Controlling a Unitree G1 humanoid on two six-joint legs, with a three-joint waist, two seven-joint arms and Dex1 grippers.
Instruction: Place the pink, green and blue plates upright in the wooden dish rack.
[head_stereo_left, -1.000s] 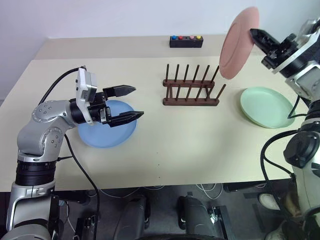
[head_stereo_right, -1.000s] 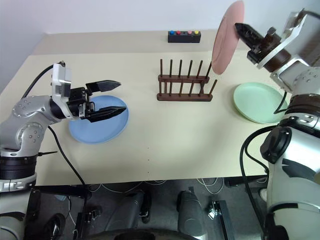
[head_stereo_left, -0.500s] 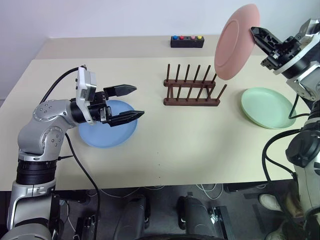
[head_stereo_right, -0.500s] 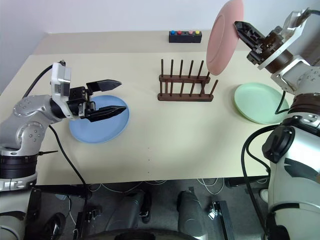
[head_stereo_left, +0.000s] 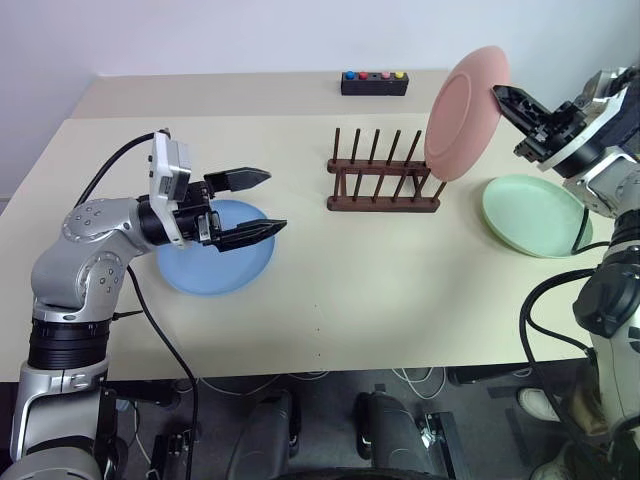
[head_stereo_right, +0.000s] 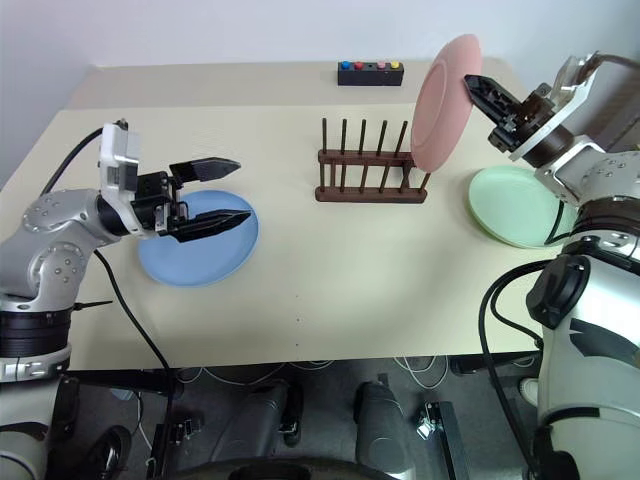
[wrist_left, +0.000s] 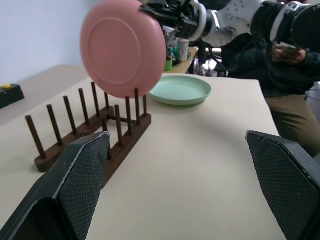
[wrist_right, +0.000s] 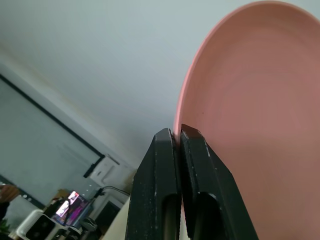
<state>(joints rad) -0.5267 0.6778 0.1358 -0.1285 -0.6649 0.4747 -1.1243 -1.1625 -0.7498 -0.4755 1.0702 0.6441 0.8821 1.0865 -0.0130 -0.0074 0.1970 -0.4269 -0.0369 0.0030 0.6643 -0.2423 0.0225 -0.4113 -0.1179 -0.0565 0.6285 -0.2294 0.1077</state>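
Note:
The pink plate (head_stereo_left: 466, 112) hangs on edge in the air, its lower rim just above the right end of the wooden dish rack (head_stereo_left: 383, 185). My right gripper (head_stereo_left: 500, 93) is shut on the plate's upper right rim; the right wrist view shows its fingers (wrist_right: 167, 185) pinching that rim (wrist_right: 260, 125). The green plate (head_stereo_left: 533, 215) lies flat on the table to the right of the rack. On the left lies the blue plate (head_stereo_left: 215, 265), flat, with my left gripper (head_stereo_left: 276, 200) open and level well above it, holding nothing.
A black box with coloured buttons (head_stereo_left: 373, 82) sits at the table's back edge behind the rack. In the left wrist view a seated person (wrist_left: 270, 65) is beyond the table's right side. Bare tabletop (head_stereo_left: 380, 290) spreads in front of the rack.
My right gripper has come down with the pink plate, bringing its lower rim close to the rack's right end. The left arm has stayed still.

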